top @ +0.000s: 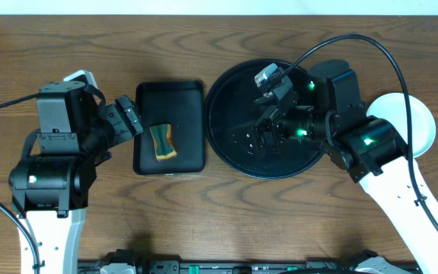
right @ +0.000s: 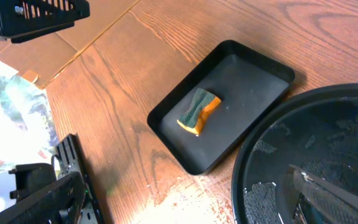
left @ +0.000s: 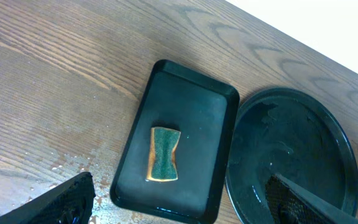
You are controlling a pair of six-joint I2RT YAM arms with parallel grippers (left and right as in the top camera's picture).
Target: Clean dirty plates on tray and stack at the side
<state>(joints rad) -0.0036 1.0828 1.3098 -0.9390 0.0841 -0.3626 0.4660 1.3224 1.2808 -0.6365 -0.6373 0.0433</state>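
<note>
The large round glossy black tray [top: 230,99] carries no plate. The small round plates [top: 420,125] sit off its right side on the brown wood-grain tabletop [top: 204,213], showing one white face from above. How many are stacked there cannot be told, since the right arm [top: 390,175] covers their near edge. So the job looks close to finished.

The right pincer [top: 265,135] hangs over the middle of the round tray with its jaws spread wide and nothing between them. The left pincer [top: 131,116] is likewise spread and empty, just beside the smaller rectangular black tray [top: 185,99], where the green-and-yellow sponge [top: 163,142] lies.

The main hazard is the stack itself. It sits right against the right arm's elbow, under a looping black cable [top: 401,68]. A careless swing home could clip the rim and push the plates toward the tabletop's edge, or topple them. The round tray's floor looks wet, and droplets speckle the wood near it (both wrist views show this). Damp plates may therefore slide on one another at a light knock. A low pincer could also drag the tray.
</note>
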